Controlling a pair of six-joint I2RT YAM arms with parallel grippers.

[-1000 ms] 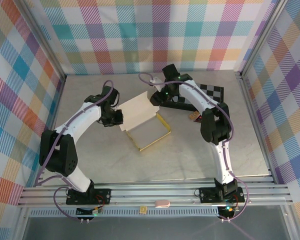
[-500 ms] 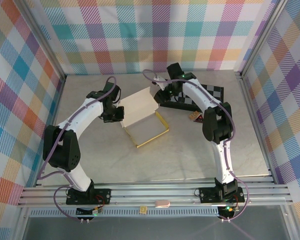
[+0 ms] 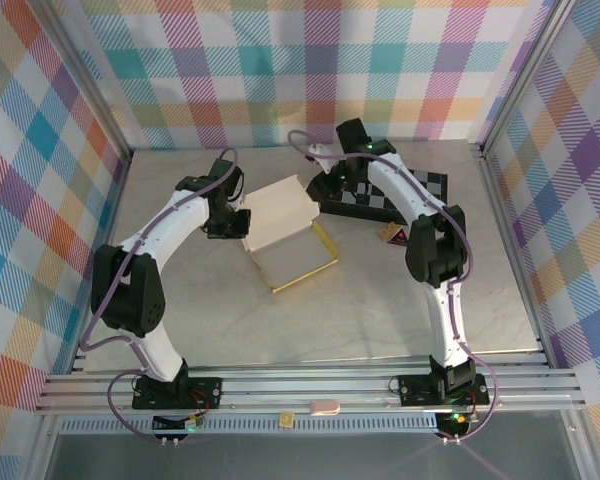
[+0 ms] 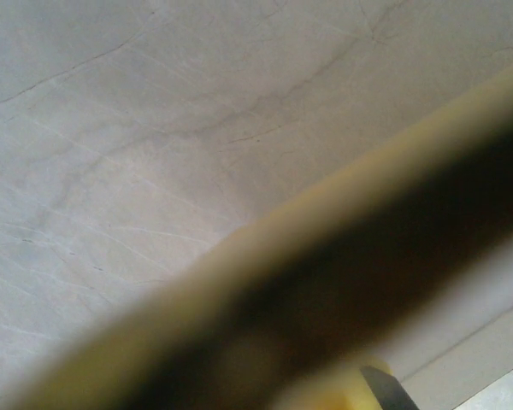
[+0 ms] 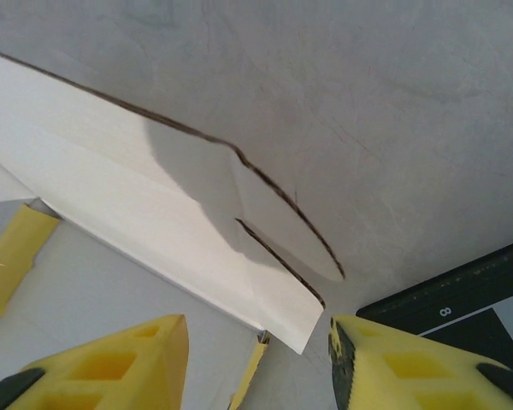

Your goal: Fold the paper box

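- We see the paper box (image 3: 280, 218) near the middle of the grey marbled table (image 3: 380, 300), between the two arms.
- Its near part is a shallow open tray with mustard-yellow rims that lies flat on the table. A pale panel rises from the tray's far side and leans back away from it.
- The left tool (image 3: 242, 222) sits at the left edge of that pale panel. Its fingers are pressed together, pinching the cardboard edge.
- In the left wrist view, a blurred yellowish band with a dark stripe crosses from lower left to upper right, very close to the lens. The marbled table lies behind it. We cannot make out any finer detail there.
- The right tool (image 5: 261, 363) is at the far right corner of the pale panel, and its yellow fingers (image 5: 145, 359) are spread apart.
- In the right wrist view, the panel's corner, with a rounded tab and a short slit, hangs just above the gap between the fingers. We cannot tell whether either finger touches it.
- A black-and-white checkered board (image 3: 410, 185) lies flat on the table just to the right of the right tool, apart from the box.
- A small brown-and-red thing (image 3: 390, 233) lies on the table near the board's front edge.
- Plaid walls (image 3: 280, 60) surround the table.
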